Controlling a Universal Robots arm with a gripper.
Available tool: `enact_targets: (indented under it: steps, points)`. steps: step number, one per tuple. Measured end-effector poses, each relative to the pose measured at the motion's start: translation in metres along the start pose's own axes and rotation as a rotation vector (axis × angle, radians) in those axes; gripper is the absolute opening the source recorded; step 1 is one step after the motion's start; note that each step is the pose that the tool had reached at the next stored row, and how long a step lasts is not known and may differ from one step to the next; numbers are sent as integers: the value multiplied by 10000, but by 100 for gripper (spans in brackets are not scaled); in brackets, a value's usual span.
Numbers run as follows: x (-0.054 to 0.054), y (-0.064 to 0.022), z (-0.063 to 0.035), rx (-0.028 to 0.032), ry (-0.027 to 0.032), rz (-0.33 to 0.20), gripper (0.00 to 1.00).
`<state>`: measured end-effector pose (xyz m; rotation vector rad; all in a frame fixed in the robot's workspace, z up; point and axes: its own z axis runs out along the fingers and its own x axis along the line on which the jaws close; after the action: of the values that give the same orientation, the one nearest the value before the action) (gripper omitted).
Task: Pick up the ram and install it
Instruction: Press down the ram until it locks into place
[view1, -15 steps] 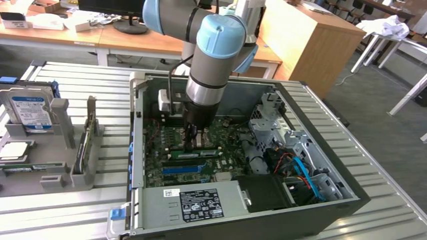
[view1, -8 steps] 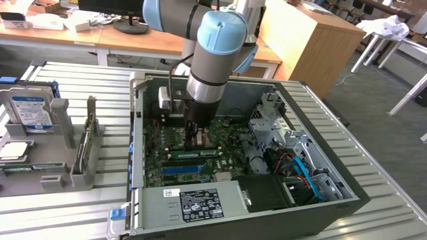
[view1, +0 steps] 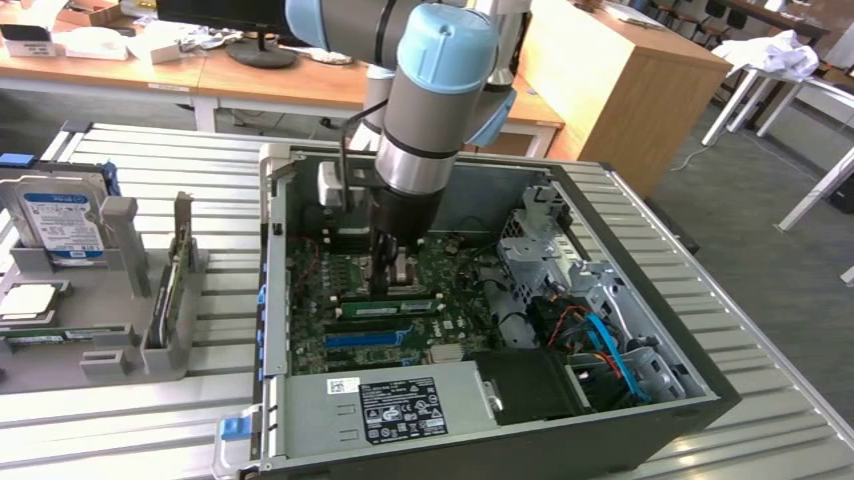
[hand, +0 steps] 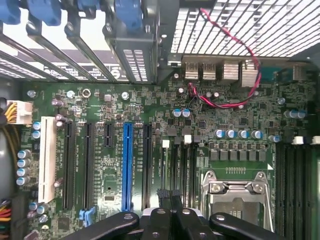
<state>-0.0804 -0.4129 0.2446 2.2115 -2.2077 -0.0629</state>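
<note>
Ram (view1: 387, 307), apparently one stick, below closed fingers (hand: 170, 196).

Center frame, the arm (view1: 414, 140) fills the case (view1: 694, 390) opening; drive cage (view1: 534, 250) crowds right, the lower-center board (view1: 387, 335) seems open.

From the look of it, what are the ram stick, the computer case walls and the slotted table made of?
The ram: green circuit board, matte, with dark chips, seated among the motherboard slots. The case: likely painted sheet metal, black outside, with bare grey stamped brackets inside. The table: pale ribbed metal, probably aluminium profile, with a dull sheen.
</note>
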Motion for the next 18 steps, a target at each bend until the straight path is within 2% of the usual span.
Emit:
enact_targets:
  steps: [18]
  points:
    - [-7,17,-416,0,-1,0,11]
